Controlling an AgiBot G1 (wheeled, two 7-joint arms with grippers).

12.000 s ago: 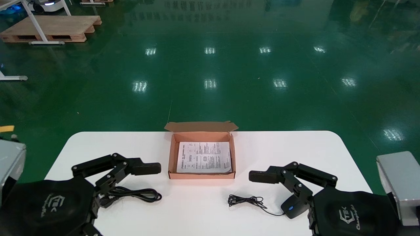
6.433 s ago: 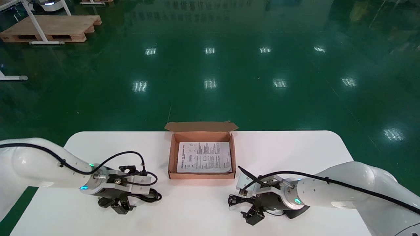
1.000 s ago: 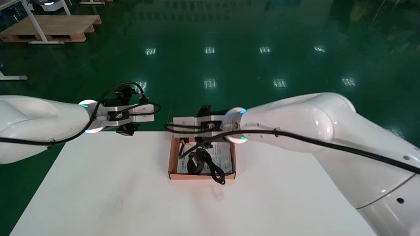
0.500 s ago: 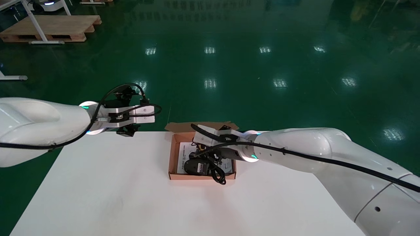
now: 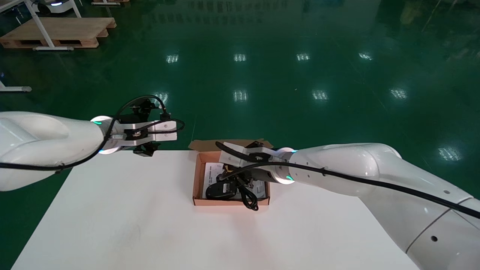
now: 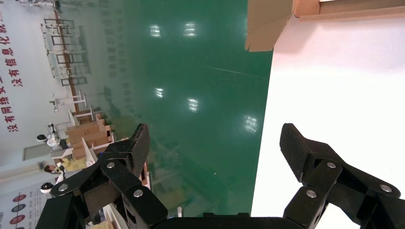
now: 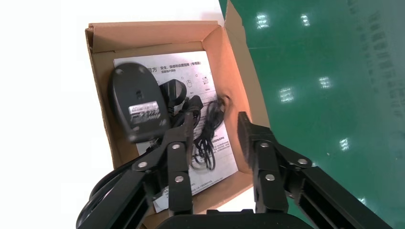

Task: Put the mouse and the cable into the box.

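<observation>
One box [image 5: 225,201], flaps open, mid-table [image 5: 131,210]. One mouse [image 5: 219,189] inside it, belly up on a printed sheet [image 7: 191,67]. One thick black cable [image 5: 249,198] beside the mouse, a loop hanging over the box's near wall. One thin cord bundle [image 7: 210,121], possibly the mouse's own. Right gripper [image 7: 216,119] over the box, fingers just starting to open, empty, hiding part of the cable. Left gripper [image 6: 215,131] spread, empty, at the table's far left edge.
</observation>
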